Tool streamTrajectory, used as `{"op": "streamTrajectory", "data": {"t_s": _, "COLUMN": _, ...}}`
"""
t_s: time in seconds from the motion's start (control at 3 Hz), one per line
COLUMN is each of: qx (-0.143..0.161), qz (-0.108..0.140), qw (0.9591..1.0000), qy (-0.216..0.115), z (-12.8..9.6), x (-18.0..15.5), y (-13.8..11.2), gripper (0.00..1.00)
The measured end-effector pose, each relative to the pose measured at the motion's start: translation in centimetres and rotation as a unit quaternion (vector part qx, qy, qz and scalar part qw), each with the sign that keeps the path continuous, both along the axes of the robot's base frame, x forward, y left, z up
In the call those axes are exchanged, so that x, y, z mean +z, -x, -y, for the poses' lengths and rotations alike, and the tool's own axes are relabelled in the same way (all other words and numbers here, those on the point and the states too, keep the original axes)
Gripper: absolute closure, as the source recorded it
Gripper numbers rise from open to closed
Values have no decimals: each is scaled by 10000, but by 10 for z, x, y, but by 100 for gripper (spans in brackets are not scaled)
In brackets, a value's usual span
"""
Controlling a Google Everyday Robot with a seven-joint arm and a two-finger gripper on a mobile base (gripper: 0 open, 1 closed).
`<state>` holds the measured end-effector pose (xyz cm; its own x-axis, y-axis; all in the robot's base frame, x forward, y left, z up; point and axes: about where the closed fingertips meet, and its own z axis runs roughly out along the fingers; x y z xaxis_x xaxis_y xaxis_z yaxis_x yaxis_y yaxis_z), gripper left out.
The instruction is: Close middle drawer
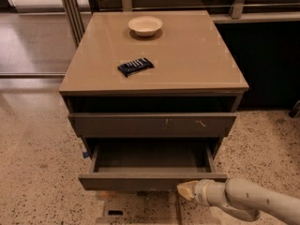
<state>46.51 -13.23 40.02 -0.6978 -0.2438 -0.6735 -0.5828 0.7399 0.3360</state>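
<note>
The middle drawer (pixel 140 182) of the tan-topped cabinet (pixel 187 64) is pulled far out and its grey-brown inside shows empty. Its plain flat front faces me. My gripper (pixel 186 190) comes in from the lower right on a white arm (pixel 253 201). Its pale tip is at the right part of the drawer's front, at or just below the front's lower edge. The drawer above (pixel 152 124), with white scratch marks, stands out a little. The lowest drawer is hidden under the open one.
A cream bowl (pixel 145 25) and a dark flat snack packet (pixel 135 66) lie on the cabinet top. Speckled floor (pixel 37 172) lies around the cabinet. A dark cabinet wall (pixel 267 64) is to the right and metal posts (pixel 70 8) at the back left.
</note>
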Motion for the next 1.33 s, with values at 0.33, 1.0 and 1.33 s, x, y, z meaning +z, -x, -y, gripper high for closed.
{"op": "streamTrajectory", "data": {"t_s": 0.33, "qx": 345, "qz": 121, "qw": 9993, "qy": -36, "z": -5, "x": -1, "y": -14, "gripper": 100}}
{"op": "streamTrajectory", "data": {"t_s": 1.0, "qx": 870, "qz": 99, "qw": 9961, "qy": 137, "z": -6, "x": -13, "y": -44, "gripper": 100}}
{"op": "streamTrajectory", "data": {"t_s": 1.33, "qx": 880, "qz": 123, "qw": 9954, "qy": 351, "z": -4, "x": -17, "y": -57, "gripper": 100}}
